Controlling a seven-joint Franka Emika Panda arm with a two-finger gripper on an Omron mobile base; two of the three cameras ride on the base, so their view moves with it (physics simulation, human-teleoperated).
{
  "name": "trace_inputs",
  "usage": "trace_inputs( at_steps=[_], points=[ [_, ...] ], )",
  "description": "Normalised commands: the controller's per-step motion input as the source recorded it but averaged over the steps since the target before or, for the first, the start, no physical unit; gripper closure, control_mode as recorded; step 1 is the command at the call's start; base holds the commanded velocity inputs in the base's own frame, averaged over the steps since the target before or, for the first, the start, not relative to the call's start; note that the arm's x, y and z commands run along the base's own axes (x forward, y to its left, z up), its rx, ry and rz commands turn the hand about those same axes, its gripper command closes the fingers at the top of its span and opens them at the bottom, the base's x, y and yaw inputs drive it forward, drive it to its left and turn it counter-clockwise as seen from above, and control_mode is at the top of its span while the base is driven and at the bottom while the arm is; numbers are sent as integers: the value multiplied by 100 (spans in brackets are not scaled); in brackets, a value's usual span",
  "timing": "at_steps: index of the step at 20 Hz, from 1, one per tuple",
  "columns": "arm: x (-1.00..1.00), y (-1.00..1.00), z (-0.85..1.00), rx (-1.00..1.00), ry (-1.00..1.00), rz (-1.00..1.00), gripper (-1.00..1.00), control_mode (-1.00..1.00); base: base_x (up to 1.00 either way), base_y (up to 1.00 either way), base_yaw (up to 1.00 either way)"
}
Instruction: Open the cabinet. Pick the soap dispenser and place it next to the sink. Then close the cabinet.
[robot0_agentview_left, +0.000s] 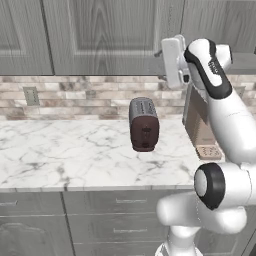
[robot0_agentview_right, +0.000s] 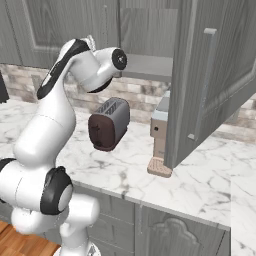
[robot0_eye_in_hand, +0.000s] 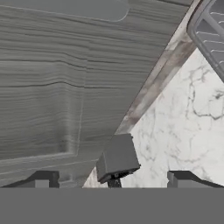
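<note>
While the gripper (robot0_eye_in_hand: 113, 180) stands wide open and holds nothing, raised near the cabinet (robot0_agentview_right: 210, 75), the marble counter (robot0_agentview_left: 65, 155) lies below; a dark toaster (robot0_agentview_left: 144, 125) stands mid-counter; a coffee maker (robot0_agentview_right: 161, 145) sits right of it; the cabinet's right door hangs open.

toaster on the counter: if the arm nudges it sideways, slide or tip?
Probably slides: the toaster looks squat and sits flat on smooth marble counter. A push high on its narrow side might rock it. Its rounded, glossy shell would likely be slippery to grip.
</note>
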Motion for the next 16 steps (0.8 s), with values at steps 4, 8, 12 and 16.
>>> trace_inputs(
  at_steps=[4, 8, 12, 16],
  points=[
    [-60, 0, 14, -14, -16, -4, -100, -100, 0, 0, 0],
    [-62, 0, 12, -16, -16, -15, -100, -100, 0, 0, 0],
    [-57, -4, 12, -9, -10, -33, -100, -100, 0, 0, 0],
    [-51, -9, 14, -1, -3, -37, -100, -100, 0, 0, 0]
  ],
)
